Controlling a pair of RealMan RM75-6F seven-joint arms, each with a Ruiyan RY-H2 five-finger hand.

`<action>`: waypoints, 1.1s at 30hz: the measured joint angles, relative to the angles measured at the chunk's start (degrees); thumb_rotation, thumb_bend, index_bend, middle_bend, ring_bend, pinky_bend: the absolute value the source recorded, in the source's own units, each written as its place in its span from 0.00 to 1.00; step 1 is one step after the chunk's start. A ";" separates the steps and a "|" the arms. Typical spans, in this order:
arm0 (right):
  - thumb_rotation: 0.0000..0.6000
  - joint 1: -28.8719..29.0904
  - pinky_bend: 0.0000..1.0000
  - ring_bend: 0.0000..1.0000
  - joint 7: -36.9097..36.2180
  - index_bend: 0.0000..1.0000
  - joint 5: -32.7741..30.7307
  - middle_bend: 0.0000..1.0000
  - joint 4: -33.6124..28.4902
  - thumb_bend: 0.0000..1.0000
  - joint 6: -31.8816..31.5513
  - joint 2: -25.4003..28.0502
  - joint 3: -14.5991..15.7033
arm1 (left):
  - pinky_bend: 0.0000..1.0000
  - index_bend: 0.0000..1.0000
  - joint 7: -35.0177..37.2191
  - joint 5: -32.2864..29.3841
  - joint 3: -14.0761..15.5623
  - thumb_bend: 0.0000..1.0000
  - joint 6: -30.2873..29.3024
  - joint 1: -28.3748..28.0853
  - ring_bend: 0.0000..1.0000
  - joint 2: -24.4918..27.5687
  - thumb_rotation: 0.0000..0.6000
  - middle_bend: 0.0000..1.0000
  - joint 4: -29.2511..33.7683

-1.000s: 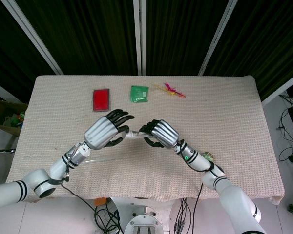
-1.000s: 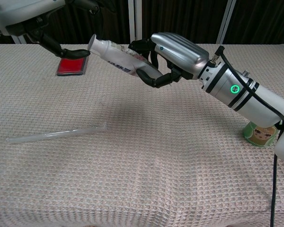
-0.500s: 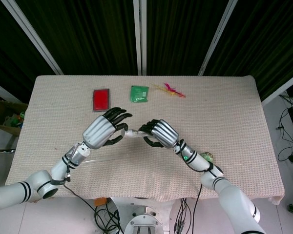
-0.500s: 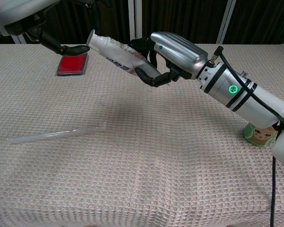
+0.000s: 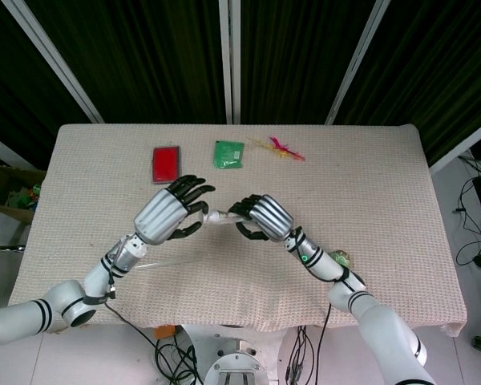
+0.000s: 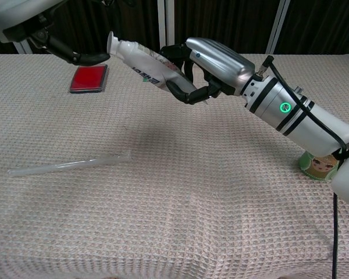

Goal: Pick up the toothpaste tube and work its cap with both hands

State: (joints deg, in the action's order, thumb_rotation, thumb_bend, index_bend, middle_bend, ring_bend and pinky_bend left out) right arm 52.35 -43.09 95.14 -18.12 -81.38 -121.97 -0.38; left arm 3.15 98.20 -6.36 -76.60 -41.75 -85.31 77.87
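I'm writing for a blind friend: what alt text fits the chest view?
The right hand holds a toothpaste tube above a cloth-covered table, cap end toward the left hand's fingers. A clear straw and a red case lie on the table.

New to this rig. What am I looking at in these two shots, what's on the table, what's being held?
Two robot arms with humanlike hands work at a cloth-covered table. One picture looks down from the robot's head, the other looks out from its chest. The right hand grips a white toothpaste tube in the air, cap end toward the left hand, whose fingers reach for it. On the table lie a red card, a green packet, a clear rod and a small green cup.
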 measured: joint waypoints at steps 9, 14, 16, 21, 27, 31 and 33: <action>1.00 -0.09 0.62 0.51 -0.87 0.88 -0.57 0.69 -0.02 0.73 0.16 -0.06 -0.56 | 0.19 0.55 -0.77 0.47 0.24 0.26 -0.91 0.35 0.16 0.45 1.00 0.22 0.52; 1.00 -0.13 0.62 0.51 -1.28 0.88 -0.82 0.69 0.06 0.73 -0.03 -0.11 -0.85 | 0.19 0.55 -1.38 0.63 0.47 0.26 -0.92 0.46 0.16 0.86 1.00 0.22 1.14; 1.00 -0.15 0.62 0.51 -1.39 0.88 -0.87 0.69 0.10 0.73 -0.23 -0.13 -0.93 | 0.19 0.54 -1.64 0.70 0.57 0.26 -0.91 0.51 0.16 0.98 1.00 0.22 1.41; 1.00 -0.13 0.62 0.51 -1.81 0.88 -0.96 0.69 0.11 0.73 -0.73 -0.21 -1.12 | 0.19 0.53 -1.81 0.60 0.69 0.26 -0.72 0.55 0.16 0.77 1.00 0.22 1.54; 1.00 -0.11 0.62 0.51 -2.34 0.88 -1.20 0.69 0.01 0.73 -0.98 -0.34 -1.43 | 0.19 0.52 -1.70 0.58 0.84 0.26 -0.72 0.62 0.16 0.44 1.00 0.22 1.35; 1.00 -0.04 0.62 0.51 -2.46 0.88 -1.41 0.69 0.01 0.73 -1.31 -0.40 -1.75 | 0.19 0.53 -1.62 0.65 0.93 0.26 -0.89 0.75 0.16 0.48 1.00 0.22 1.37; 1.00 -0.01 0.62 0.51 -2.50 0.88 -1.44 0.69 -0.01 0.73 -1.35 -0.41 -1.80 | 0.19 0.52 -1.64 0.66 0.98 0.26 -0.94 0.82 0.16 0.50 1.00 0.22 1.48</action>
State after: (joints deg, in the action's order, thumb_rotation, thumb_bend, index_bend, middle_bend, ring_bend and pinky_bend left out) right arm 52.34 -45.59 93.70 -18.13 -82.73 -122.38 -2.18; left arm 1.51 98.86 -5.38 -77.54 -40.93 -84.81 79.35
